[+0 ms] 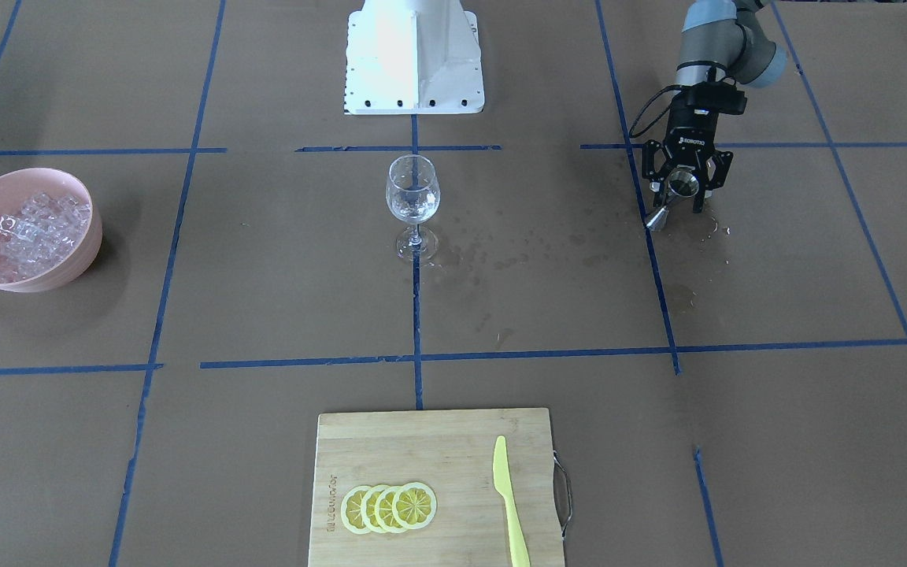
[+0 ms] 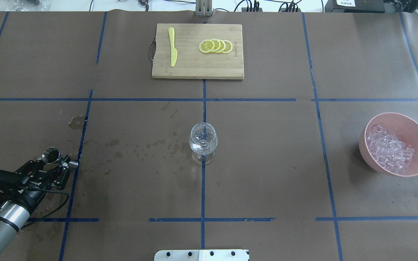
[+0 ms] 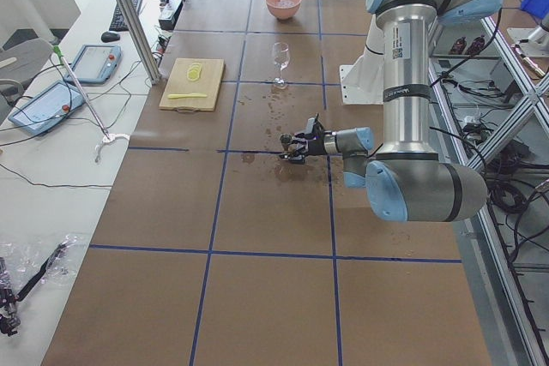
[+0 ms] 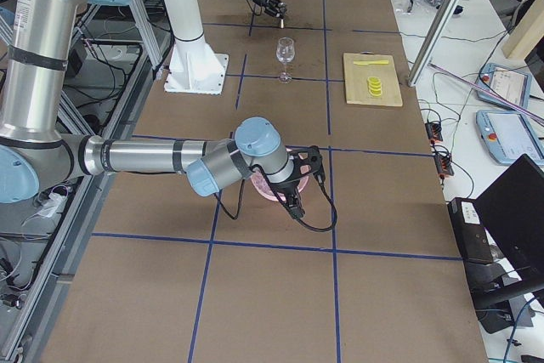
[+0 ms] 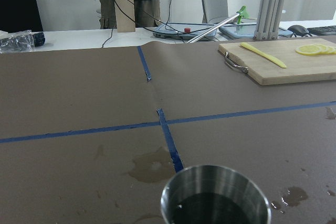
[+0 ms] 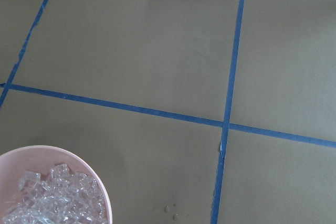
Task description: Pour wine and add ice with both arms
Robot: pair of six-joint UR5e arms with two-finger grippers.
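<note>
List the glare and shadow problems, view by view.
Exterior front-facing: the white pedestal base is blown out, detail lost; the pink bowl throws a soft shadow toward the view's right. Overhead exterior: the wine glass shows only faint highlights. Left wrist-mounted: the metal cup is cut off by the bottom edge.

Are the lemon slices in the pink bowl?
No, the lemon slices lie on the board; the bowl holds only ice.
</note>
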